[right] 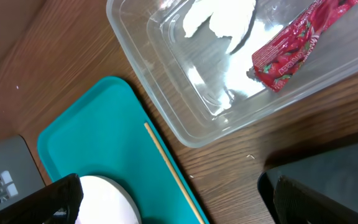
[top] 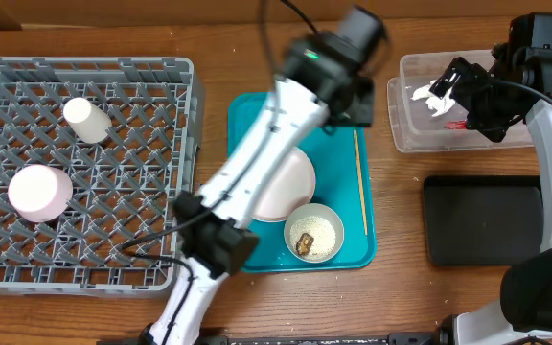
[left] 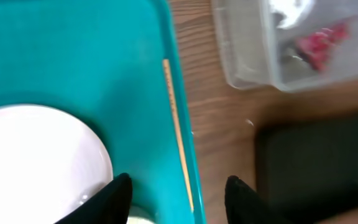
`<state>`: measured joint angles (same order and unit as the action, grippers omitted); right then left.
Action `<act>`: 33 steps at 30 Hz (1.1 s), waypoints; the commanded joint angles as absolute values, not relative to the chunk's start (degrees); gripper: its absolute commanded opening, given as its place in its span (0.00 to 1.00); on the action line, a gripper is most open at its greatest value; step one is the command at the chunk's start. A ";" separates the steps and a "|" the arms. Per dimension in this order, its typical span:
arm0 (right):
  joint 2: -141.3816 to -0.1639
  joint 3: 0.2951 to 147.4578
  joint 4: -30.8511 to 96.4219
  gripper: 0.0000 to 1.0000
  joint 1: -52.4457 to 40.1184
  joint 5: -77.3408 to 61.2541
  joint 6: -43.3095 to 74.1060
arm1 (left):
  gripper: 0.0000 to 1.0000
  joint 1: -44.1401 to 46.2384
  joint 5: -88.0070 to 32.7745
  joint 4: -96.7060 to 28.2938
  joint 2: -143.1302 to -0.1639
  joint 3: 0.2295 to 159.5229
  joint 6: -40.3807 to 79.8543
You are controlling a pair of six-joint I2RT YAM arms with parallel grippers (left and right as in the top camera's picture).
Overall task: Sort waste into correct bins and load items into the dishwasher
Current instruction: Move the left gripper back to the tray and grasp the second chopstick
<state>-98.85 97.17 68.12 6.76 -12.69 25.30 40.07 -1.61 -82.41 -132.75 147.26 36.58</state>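
Dish rack left: pink bowl, white cup. Teal tray centre: plate, rice bowl. Clear tub far right: wrapper, tissue. My left gripper and right gripper are both released, empty.

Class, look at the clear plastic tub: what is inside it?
Inside the clear tub lie a red-and-white snack wrapper and crumpled white tissue. The right arm covers part of the tub from overhead, so anything beneath it is hidden.
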 commanded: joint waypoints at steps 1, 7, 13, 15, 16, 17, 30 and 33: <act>-98.43 97.14 67.77 1.00 6.83 -12.91 25.50 | 0.50 43.81 12.47 -82.02 -137.05 146.58 49.89; -98.43 97.14 67.77 1.00 6.83 -12.91 25.50 | 0.47 46.06 12.40 -80.53 -142.41 146.58 52.99; -98.43 97.12 67.77 1.00 6.83 -12.91 25.50 | 0.43 46.04 12.43 -78.26 -147.35 146.58 52.95; -98.43 97.12 67.79 1.00 6.83 -12.91 25.50 | 0.42 46.04 12.16 -77.87 -148.90 146.58 52.97; -98.43 97.14 67.77 1.00 6.83 -12.91 25.50 | 0.42 46.04 12.03 -77.67 -149.67 146.58 52.97; -98.43 97.12 67.77 1.00 6.83 -12.91 25.50 | 0.42 46.09 12.01 -77.49 -149.91 146.58 52.97; -98.43 97.14 67.77 1.00 6.83 -12.91 25.50 | 0.39 46.17 11.97 -74.32 -151.61 146.34 52.99; -98.43 97.12 67.77 1.00 6.83 -12.91 25.50 | 0.39 46.17 11.92 -74.35 -151.61 146.32 52.99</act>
<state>-98.85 97.17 68.12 6.76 -12.71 25.30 46.15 10.81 -74.48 -150.36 146.91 52.18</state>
